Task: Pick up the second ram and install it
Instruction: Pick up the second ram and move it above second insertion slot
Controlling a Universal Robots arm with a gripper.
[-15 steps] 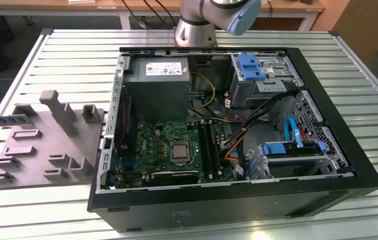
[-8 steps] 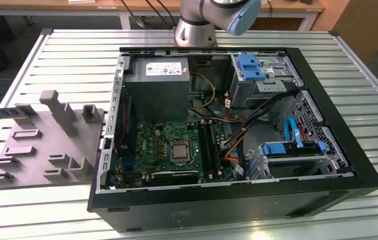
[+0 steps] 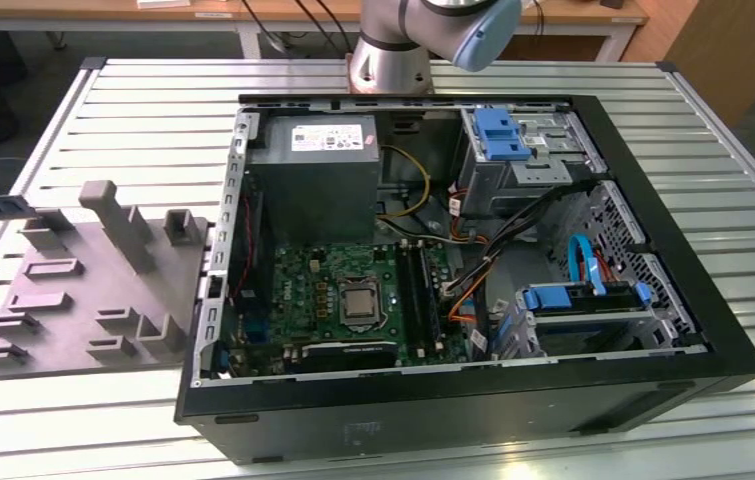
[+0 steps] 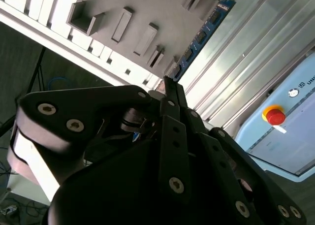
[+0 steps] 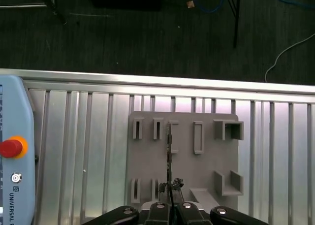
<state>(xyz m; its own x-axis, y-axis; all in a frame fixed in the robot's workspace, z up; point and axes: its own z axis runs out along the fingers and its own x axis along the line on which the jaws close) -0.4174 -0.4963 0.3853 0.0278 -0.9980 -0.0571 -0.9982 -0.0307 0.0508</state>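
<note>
The gripper [image 5: 171,186] pinches 1 end of the second ram [image 4: 202,37], fingers [image 4: 174,94] closed tight, edge-on over the grey fixture [image 5: 206,161] by the worktop [image 5: 98,136] edge, likely keeping its contact edge free.

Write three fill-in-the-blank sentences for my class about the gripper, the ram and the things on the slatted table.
1. The gripper is ____ on the second ram.
2. The grey fixture stands to the exterior view's ____ of the computer case.
3. The computer case's side is ____, showing the green circuit board.
Missing words: shut; left; open.
</note>
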